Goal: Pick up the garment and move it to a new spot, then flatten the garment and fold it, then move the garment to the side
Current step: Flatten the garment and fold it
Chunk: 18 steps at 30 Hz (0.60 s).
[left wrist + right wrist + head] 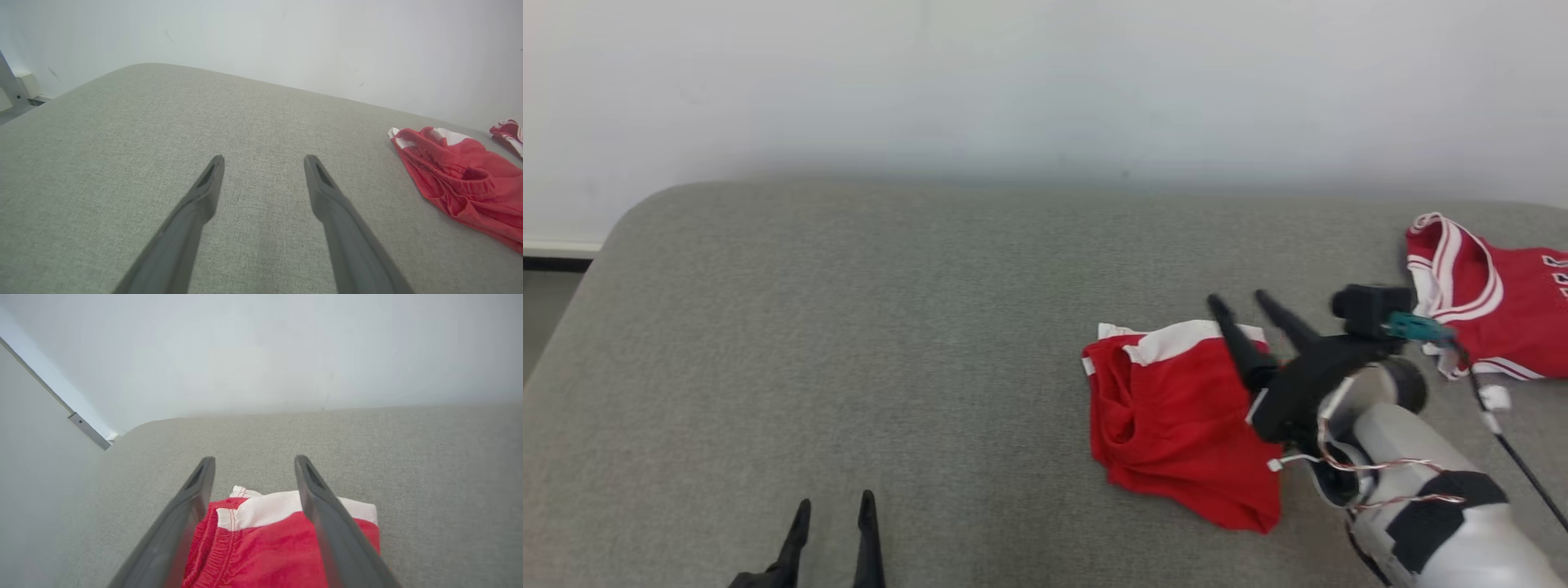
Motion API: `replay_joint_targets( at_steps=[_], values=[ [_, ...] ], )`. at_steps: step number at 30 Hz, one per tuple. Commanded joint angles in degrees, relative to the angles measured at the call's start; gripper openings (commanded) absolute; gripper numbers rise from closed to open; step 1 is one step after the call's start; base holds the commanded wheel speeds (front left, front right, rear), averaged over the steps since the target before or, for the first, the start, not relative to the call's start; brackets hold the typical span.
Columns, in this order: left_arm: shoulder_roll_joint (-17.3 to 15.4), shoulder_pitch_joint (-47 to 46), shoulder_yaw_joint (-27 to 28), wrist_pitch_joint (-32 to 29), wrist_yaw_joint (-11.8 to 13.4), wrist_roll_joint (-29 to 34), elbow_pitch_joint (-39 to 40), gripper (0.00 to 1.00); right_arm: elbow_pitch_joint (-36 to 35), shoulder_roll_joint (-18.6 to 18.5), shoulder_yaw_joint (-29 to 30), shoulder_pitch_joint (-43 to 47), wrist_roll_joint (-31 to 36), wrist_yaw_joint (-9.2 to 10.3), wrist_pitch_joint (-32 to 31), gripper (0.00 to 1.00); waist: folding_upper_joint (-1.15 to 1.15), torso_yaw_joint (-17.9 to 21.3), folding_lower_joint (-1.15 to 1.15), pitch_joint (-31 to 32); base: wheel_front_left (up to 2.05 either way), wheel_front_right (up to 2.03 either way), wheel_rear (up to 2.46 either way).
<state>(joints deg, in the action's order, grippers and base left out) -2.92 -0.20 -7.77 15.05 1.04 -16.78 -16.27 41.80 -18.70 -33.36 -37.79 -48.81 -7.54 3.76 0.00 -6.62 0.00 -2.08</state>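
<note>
Fingers (1235,347) of the right gripper (1237,296) stand wide apart with nothing between them. They point up and to the left in the head view, over the far right corner of the shorts (1176,416). In the right wrist view the same gripper (254,458) reaches across the shorts (261,547), its tips past the white band and over bare cushion (429,457). Whether the fingers touch the cloth, I cannot tell.

The red shorts lie in a rumpled, roughly folded heap right of the cushion's (849,327) middle, white band at the far edge. Well to their right, at the frame edge, lies a red jersey (1503,310) with white trim, apart from the shorts.

Left gripper (836,498) sits at the lower left, also spread wide and empty, over bare cushion. From its wrist view (264,157) the shorts (457,179) lie off to the right, well clear of it, with the jersey (506,128) beyond. A pale wall (1013,82) rises behind the cushion.
</note>
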Motion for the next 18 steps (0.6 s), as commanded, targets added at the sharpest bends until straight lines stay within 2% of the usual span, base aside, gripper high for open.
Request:
replay_joint_targets(
  at_steps=[1, 5, 11, 14, 15, 18],
  values=[
    [0.1, 0.3, 0.3, 0.2, 0.2, 0.5, 0.3, 1.00, -0.2, -0.4, 0.1, 1.0, 0.3, 0.15, 0.9, 1.00, 0.00, 1.3, 0.00, 0.2, 0.00, 0.00, 0.00],
    [0.1, 0.8, 2.0, 0.2, 0.5, 2.4, 1.4, 1.00, -2.6, -2.4, 0.8, 3.2, 2.5, 0.15, 7.8, 1.00, 0.00, 3.5, 0.00, 0.3, 0.00, 0.00, 0.00],
    [0.1, 1.1, 4.2, 0.2, 0.4, 4.3, 3.0, 1.00, -5.9, -2.2, 5.7, 8.7, 6.3, 0.15, 11.3, 1.00, 0.00, 6.3, 0.00, 0.4, 0.00, 0.00, 0.00],
    [0.1, 1.2, 4.9, 0.2, 0.3, 4.9, 3.6, 1.00, -9.7, -1.0, 11.3, 12.1, 9.3, 0.15, 11.4, 1.00, 0.00, 7.3, 0.00, 0.4, 0.00, 0.00, 0.00],
    [0.1, 1.3, 5.3, 0.2, 0.0, 5.4, 3.8, 1.00, -13.0, 0.2, 15.2, 15.7, 12.6, 0.15, 11.4, 1.00, 0.00, 7.6, 0.00, 0.4, 0.00, 0.00, 0.00],
    [0.1, 1.3, 5.5, 0.2, -0.3, 5.9, 4.1, 1.00, -17.8, 2.5, 21.8, 20.7, 16.9, 0.15, 11.4, 1.00, 0.00, 7.9, 0.00, 0.6, 0.00, 0.00, 0.00]
  ],
)
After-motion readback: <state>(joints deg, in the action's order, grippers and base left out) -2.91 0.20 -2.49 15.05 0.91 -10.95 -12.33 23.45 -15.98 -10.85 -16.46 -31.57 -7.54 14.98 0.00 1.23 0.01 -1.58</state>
